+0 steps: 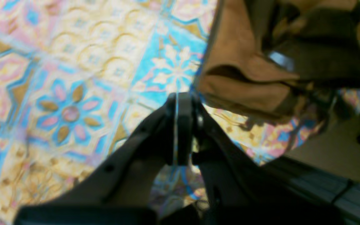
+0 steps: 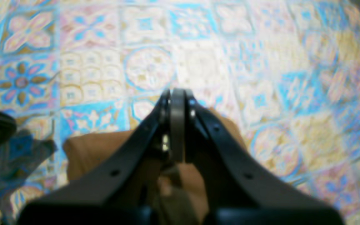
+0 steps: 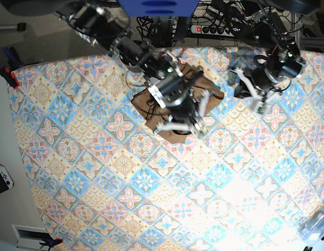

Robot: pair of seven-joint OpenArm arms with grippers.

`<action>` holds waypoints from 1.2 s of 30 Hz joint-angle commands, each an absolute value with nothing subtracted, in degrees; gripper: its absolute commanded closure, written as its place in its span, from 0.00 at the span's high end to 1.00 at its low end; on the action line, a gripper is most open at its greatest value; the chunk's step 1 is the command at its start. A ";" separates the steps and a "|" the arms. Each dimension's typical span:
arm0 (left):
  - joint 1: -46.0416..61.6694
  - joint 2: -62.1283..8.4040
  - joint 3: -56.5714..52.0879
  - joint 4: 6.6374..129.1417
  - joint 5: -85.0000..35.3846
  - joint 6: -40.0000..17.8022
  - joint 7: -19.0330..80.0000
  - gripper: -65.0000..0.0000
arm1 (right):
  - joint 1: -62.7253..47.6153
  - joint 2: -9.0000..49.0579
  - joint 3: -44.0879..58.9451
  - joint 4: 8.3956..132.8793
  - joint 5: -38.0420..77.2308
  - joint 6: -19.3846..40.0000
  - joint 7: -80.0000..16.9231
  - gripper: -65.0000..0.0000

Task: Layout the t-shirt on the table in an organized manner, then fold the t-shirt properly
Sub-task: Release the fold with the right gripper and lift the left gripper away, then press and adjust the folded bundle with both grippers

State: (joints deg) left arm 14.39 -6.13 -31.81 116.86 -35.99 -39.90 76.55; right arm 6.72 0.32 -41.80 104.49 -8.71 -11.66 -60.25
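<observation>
The t-shirt [image 3: 167, 97] lies bunched near the table's [image 3: 151, 198] far edge.

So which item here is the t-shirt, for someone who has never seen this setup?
Start from the large table covered in pastel blue, pink and cream tile-pattern cloth. Near its far edge, under the right gripper, lies a bunched heap of plain tan-brown cloth: that is the t-shirt. It is the only unpatterned, single-colour soft thing on the table.

Base overhead, far – wrist views close; all share table [image 3: 99, 172].
</observation>
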 commanded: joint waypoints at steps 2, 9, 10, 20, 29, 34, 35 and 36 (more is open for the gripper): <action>12.97 -6.46 -31.34 117.93 -36.53 -40.00 75.74 0.00 | 6.55 2.15 -39.43 105.36 -8.31 -8.48 -58.42 0.00; 8.04 -5.67 -29.05 117.67 -33.19 -40.00 75.91 0.00 | 0.92 2.59 -31.69 104.92 -8.22 -2.33 -54.02 0.00; 7.34 -5.32 -27.21 117.67 -31.34 -40.00 75.91 0.00 | 0.13 2.59 -31.08 104.84 -8.22 -2.15 -52.97 0.00; 3.21 0.84 -17.63 111.43 -16.22 -40.00 75.65 0.00 | -3.65 2.59 -29.93 100.70 -8.22 -2.07 -50.68 0.00; 3.38 -1.63 -17.27 94.99 -11.47 -40.00 70.02 0.00 | -6.02 2.68 -29.85 93.05 -8.22 -1.98 -45.85 0.00; 3.38 -3.30 -17.63 91.74 -12.26 -40.00 68.35 0.00 | -5.58 2.68 -29.85 88.92 -8.22 -1.98 -44.97 0.00; 3.21 -3.30 -17.63 92.62 -12.26 -40.00 68.35 0.00 | -5.67 2.68 -29.76 89.54 -8.22 -1.98 -45.14 0.00; 3.30 -3.21 -17.63 93.93 -12.26 -40.00 68.35 0.00 | -5.93 2.68 -29.76 90.51 -8.22 -1.98 -45.14 0.00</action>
State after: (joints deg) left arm 3.62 -3.16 -17.52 93.38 -14.61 -40.58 67.66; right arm -5.91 2.70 -29.89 90.30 -8.19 -2.35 -42.98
